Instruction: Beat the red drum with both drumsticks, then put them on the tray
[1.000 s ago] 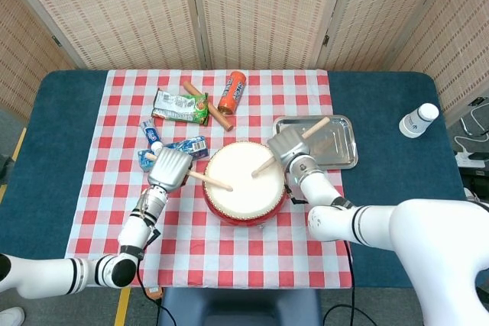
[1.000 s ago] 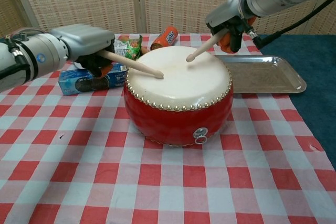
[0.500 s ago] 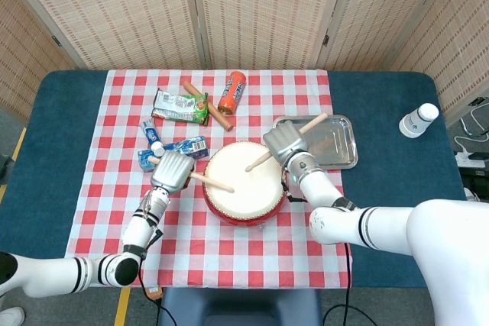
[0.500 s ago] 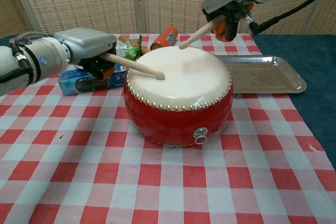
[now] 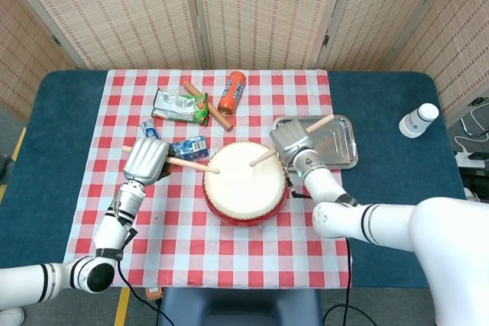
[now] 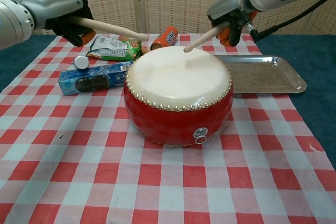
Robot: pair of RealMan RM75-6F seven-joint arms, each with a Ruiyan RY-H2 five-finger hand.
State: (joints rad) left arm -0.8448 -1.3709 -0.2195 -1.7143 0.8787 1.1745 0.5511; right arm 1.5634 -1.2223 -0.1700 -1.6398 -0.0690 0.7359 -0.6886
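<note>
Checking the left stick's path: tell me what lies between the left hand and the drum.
In the chest view, a blue cookie pack and a small white-capped item lie on the cloth below the left hand, left of the drum.

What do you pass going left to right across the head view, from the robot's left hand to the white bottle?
Left hand holding a wooden drumstick → round red drum → right hand → shiny metal tray → white plastic bottle on the blue tabletop.
</note>
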